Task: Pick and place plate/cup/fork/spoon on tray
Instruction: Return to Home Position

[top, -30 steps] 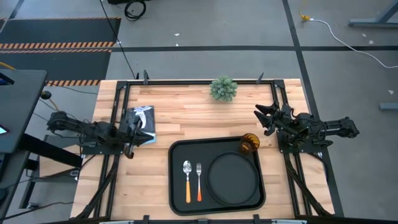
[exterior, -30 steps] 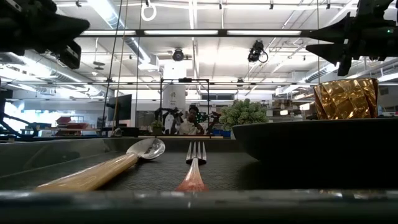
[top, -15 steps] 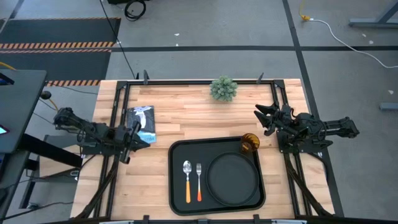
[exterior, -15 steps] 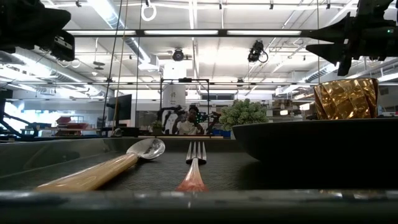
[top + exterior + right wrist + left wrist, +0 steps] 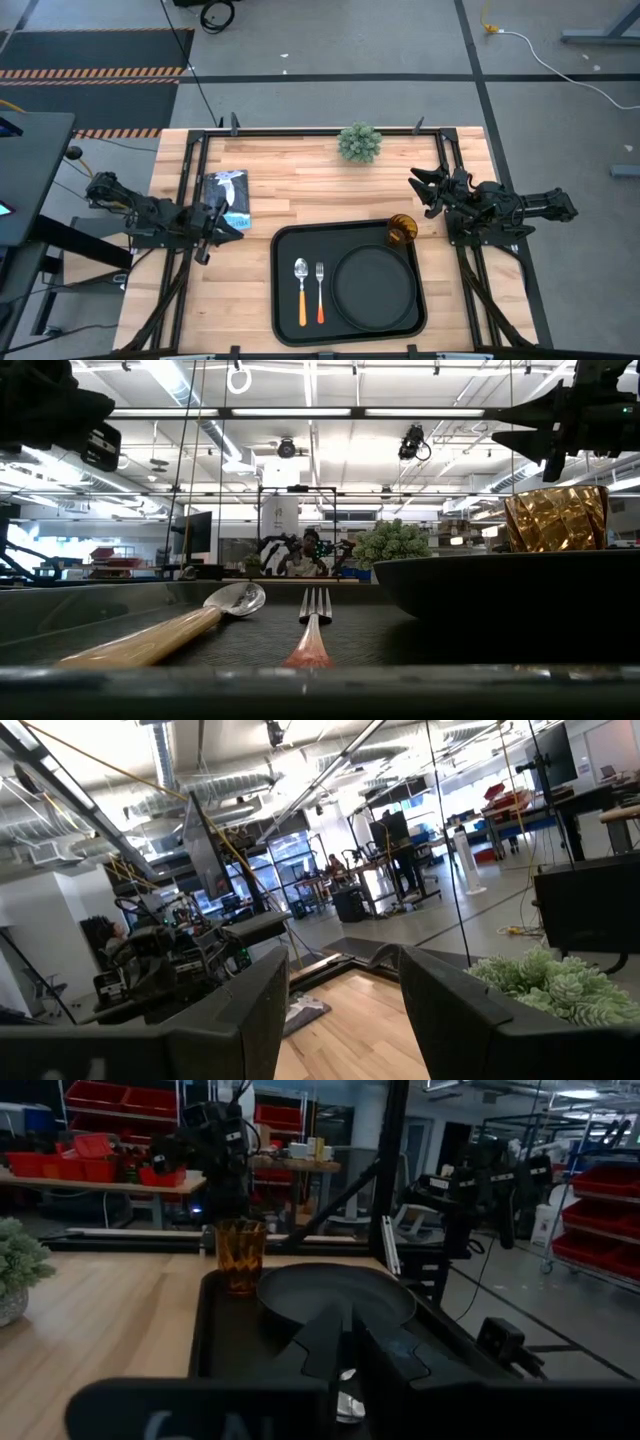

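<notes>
Since a second ago only the left arm has changed: it has moved slightly toward the near edge of the table (image 5: 300, 185), and its left gripper (image 5: 216, 222) now sits just left of the tray (image 5: 285, 300), with fingers that look drawn nearly together in the left wrist view and hold nothing. All else is unchanged. The right gripper (image 5: 424, 192) hangs just beyond the tray's far right corner, fingers spread and empty. All four task items lie inside the tray: the plate (image 5: 375, 283) fills its right part, the cup (image 5: 401, 230) stands upright in the far right corner just beyond the plate, and the spoon (image 5: 301, 290) and fork (image 5: 319, 290) lie side by side left of the plate, handles toward the near edge. On this evidence the placing appears complete. Remaining risks are judged as follows: the right gripper is near the cup, so a low or inward retreat could clip and topple that light tumbler; a further left-arm pass over the tray could drag the cutlery out of line. A plant (image 5: 359, 142) and a blue-and-white packet (image 5: 230, 190) stand beyond the tray, the plant clear of both arms but the packet partly under the left gripper.
</notes>
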You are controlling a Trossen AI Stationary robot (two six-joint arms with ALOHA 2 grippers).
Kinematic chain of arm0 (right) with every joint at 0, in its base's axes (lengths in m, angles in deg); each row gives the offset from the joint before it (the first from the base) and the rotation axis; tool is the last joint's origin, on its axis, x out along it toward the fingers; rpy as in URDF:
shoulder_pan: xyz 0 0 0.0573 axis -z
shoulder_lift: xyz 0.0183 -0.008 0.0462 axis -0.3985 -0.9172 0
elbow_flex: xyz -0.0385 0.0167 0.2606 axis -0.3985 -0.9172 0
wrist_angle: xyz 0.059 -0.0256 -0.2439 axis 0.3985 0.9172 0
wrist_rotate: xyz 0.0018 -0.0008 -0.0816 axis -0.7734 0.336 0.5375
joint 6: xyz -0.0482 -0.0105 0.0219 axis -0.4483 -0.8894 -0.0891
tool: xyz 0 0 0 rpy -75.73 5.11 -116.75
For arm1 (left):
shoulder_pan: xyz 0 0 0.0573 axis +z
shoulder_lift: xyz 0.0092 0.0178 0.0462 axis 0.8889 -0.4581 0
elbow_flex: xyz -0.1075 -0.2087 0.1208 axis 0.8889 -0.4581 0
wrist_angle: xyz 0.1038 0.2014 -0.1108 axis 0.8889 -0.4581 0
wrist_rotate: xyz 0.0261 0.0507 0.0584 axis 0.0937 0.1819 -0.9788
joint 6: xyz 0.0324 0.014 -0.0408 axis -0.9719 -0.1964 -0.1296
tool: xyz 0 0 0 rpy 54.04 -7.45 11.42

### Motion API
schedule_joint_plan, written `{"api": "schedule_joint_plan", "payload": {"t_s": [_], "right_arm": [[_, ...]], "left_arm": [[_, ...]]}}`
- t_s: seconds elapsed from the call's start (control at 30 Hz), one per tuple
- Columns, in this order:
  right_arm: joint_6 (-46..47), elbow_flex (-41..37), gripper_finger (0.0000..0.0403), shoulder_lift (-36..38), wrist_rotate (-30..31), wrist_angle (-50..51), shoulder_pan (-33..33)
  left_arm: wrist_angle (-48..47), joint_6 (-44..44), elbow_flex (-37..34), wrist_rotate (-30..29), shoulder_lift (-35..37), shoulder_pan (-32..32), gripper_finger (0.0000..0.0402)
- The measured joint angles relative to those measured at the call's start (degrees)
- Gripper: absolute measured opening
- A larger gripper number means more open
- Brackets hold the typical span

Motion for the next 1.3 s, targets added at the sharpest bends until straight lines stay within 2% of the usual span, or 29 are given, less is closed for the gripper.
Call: {"api": "schedule_joint_plan", "payload": {"t_s": [1.3], "right_arm": [[0.0,0.0,0.0197,0.0,0.0,0.0,0.0]], "left_arm": [[1.04,0.07,-0.02,-0.09,0.02,0.0,0.0036]]}}
